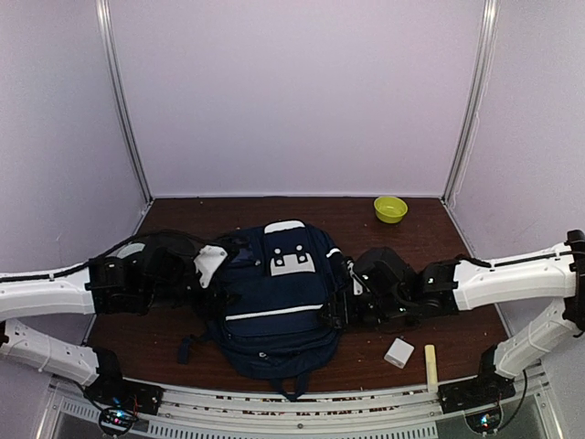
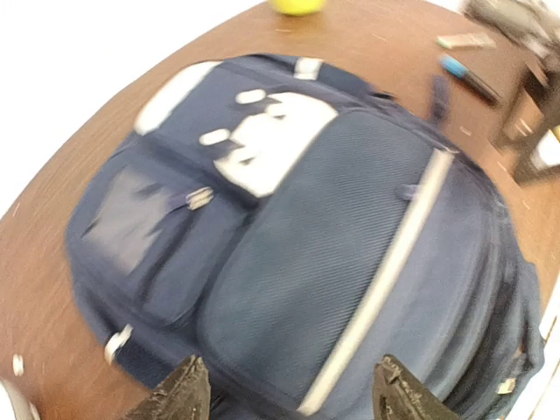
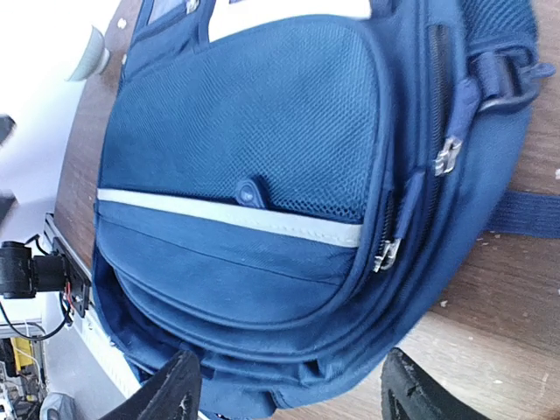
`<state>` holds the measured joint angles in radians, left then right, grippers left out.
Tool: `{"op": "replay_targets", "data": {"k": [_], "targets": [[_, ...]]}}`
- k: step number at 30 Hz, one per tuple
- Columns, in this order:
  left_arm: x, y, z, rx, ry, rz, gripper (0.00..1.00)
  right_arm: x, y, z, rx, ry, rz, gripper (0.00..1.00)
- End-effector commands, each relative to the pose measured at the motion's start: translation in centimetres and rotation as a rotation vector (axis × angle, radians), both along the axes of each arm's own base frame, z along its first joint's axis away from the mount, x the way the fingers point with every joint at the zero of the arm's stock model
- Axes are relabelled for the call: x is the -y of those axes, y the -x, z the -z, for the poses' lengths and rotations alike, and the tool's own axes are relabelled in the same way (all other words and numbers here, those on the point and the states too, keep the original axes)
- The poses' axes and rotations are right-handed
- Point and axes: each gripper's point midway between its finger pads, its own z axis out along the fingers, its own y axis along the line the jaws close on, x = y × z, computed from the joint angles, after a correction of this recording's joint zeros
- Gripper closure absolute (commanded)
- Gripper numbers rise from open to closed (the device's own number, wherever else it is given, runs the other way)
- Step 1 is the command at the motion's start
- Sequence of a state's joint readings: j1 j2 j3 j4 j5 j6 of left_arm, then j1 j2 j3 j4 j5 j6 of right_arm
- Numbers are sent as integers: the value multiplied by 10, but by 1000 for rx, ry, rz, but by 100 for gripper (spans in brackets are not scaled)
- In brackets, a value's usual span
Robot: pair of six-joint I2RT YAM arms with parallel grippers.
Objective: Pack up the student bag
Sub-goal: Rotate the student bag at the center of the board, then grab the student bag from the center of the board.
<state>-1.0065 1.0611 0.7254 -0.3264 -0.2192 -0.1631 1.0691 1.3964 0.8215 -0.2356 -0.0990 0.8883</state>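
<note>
Navy fabric student bag [image 1: 279,297] lay flat mid-table [image 1: 183,215], zips apparently closed. Left gripper [image 2: 289,374] and right gripper [image 3: 293,363] flanked it, jaws apart and empty. Risk: pinching slack cloth could drag the bag onto the white box [image 1: 398,352].

Backpack [image 1: 274,302]: smeared by motion blur in the left wrist view, lower edge cropped; cut by top and bottom edges in the right wrist view.
Left gripper [image 2: 290,398]: cropped by the bottom edge, only two dark fingertips [image 2: 179,394] showing; from above, lost in dark arm bulk.
Right gripper [image 3: 289,394]: likewise cropped, tips only.
Bowl [image 2: 297,4]: sliced by the top edge of the left wrist view, a yellow blur.
Pen [image 2: 468,77]: blurred, only the blue end distinct.
Flat tan piece [image 2: 465,40]: too blurred to name.
White patch [image 1: 291,261]: dark marks too small to make out from above.
Pale round shape [image 3: 87,52]: washed out, unidentifiable.
</note>
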Motion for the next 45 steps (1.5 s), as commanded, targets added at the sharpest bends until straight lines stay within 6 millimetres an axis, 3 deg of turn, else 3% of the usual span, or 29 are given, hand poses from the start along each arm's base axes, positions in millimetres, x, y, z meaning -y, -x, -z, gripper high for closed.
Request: {"op": "replay_targets", "data": {"k": [1,5,9,21,27,33,39,43,45], "targets": [[49,17,9,39,-156,205,34,34,1,7,32,34,75,28],[81,31,24,50,-252,355,35,56,5,11,42,42,116,28],[97,37,35,66,-316,465,35,71,9,11,47,57,137,27],[123,45,61,38,-424,586,37,72,8,7,57,20,146,26],[124,38,78,79,-515,559,39,72,9,8,53,22,141,27],[108,13,86,173,-612,437,40,72,10,9,51,17,142,26],[100,-1,78,254,-635,358,44,70,9,9,47,17,139,27],[97,-9,73,299,-648,316,51,69,9,9,46,17,136,27],[98,-9,71,301,-635,321,63,69,9,9,44,18,135,27]]}}
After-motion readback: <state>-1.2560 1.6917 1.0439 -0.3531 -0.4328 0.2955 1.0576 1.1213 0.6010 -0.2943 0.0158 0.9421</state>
